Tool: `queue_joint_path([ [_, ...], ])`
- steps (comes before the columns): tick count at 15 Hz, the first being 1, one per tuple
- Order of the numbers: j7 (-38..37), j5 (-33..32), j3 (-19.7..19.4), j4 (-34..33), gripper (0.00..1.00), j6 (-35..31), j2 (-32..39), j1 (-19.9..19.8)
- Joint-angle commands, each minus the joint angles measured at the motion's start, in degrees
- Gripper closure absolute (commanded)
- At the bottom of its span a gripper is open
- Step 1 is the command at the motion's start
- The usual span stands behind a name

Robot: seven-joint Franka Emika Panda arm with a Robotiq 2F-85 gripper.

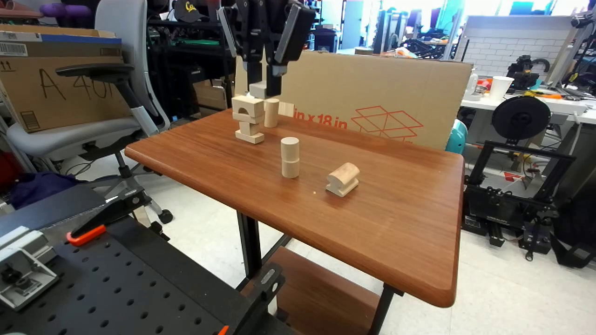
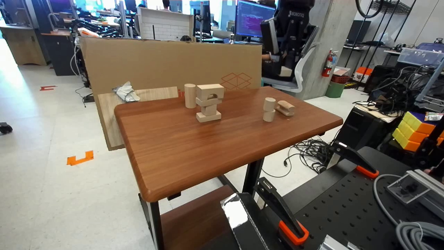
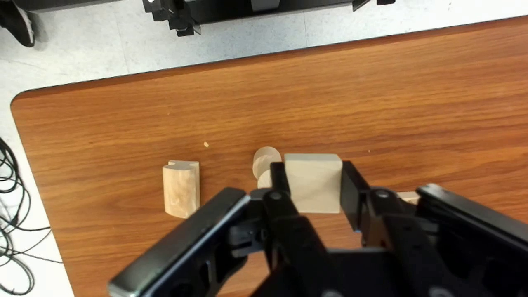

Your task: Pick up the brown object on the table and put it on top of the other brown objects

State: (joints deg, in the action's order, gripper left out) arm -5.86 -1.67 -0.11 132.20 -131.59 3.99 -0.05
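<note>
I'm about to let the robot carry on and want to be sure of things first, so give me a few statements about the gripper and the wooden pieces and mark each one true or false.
1. The gripper holds a small wooden block. True.
2. An arched piece tops the wooden stack. True.
3. The small wooden block already rests on the wooden stack. False: it hangs in the air, apart from the wooden stack.
4. Two short cylinders stand one on the other. True.
5. The piece beside the wooden stack lies on its side. False: it is a tall cylinder, standing upright.
</note>
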Motion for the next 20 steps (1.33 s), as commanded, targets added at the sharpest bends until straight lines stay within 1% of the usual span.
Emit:
queue_joint_path([
  [1, 1.5, 1.1, -0.4, -0.2, 0.91, -0.6, 1.2, -0.4],
  [9, 0.8, 0.1, -1.3, -2.5, 0.91, -2.7, 6.3, -0.7],
  [14, 0.1, -0.6, -2.0, -4.2, 0.91, -5.4, 9.5, -0.6],
  [20, -0.3, -1.0, -2.0, -5.4, 0.91, -6.3, 11.5, -0.1],
])
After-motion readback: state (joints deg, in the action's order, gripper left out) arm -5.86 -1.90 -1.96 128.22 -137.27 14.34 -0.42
